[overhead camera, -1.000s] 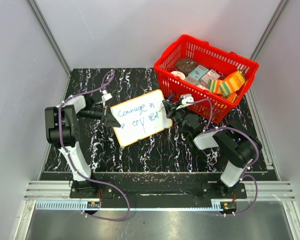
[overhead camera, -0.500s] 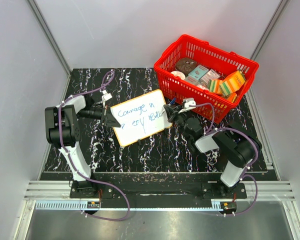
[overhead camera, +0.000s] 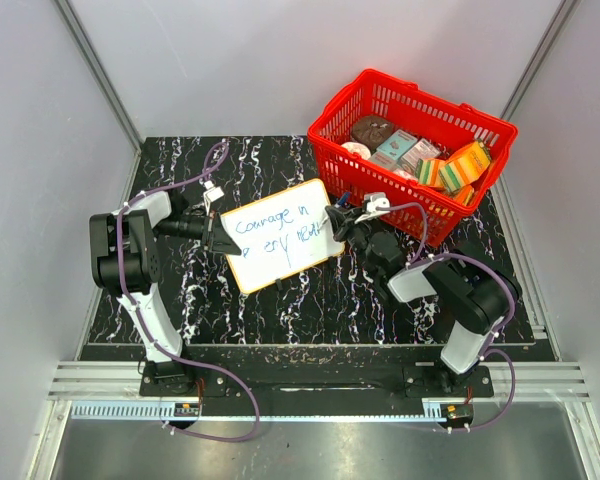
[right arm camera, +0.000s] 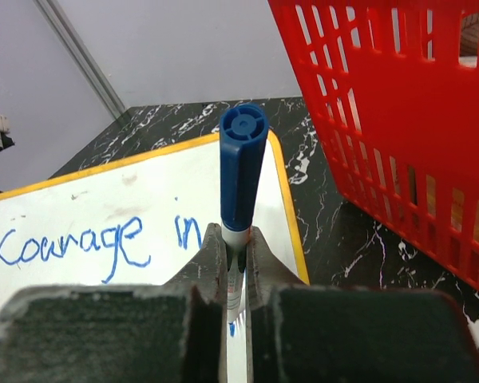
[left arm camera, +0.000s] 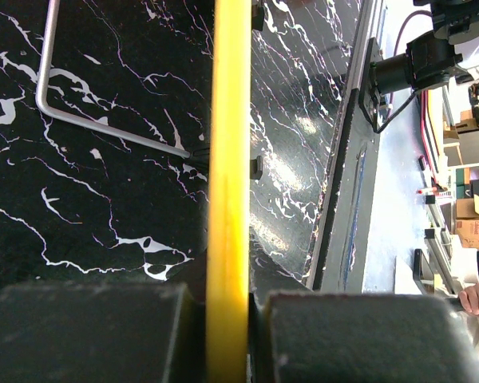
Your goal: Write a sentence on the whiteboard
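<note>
Hiding part of the sentence: the marker

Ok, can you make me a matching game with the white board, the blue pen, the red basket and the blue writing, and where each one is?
Things:
1. small white board with a yellow rim
2. blue marker pen
3. red plastic basket
4. blue handwritten words

Places:
a. holds boxes, at the far right of the black marble table
b. written on the board's face
c. pinched in the right gripper
d. clamped at its rim by the left gripper

Pairs: 1-d, 2-c, 3-a, 4-b.
</note>
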Robot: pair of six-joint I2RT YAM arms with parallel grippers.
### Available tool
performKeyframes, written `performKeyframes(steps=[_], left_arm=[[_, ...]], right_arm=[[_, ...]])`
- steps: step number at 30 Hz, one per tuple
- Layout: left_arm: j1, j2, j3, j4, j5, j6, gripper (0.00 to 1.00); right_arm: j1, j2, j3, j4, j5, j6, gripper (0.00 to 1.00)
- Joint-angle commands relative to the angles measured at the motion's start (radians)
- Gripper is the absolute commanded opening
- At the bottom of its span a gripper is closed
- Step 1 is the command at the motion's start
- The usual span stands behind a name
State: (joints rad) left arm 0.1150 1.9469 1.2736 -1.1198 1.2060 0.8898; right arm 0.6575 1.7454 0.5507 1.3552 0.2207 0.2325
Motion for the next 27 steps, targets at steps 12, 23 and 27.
performKeyframes(steps=[12, 23, 27], left_arm=[[-0.018, -0.002, -0.033, 0.022, -0.210, 0.095, 0.00], [-0.018, 0.001, -0.034, 0.021, -0.206, 0.097, 0.00], [-0.018, 0.000, -0.034, 0.022, -0.209, 0.097, 0.00]], right_arm=[[-0.007, 0.002, 0.075, 0.010, 0.075, -0.078, 0.00], [-0.018, 0.003, 0.049, 0.004, 0.083, -0.052, 0.00], [-0.018, 0.005, 0.031, 0.010, 0.082, -0.041, 0.00]])
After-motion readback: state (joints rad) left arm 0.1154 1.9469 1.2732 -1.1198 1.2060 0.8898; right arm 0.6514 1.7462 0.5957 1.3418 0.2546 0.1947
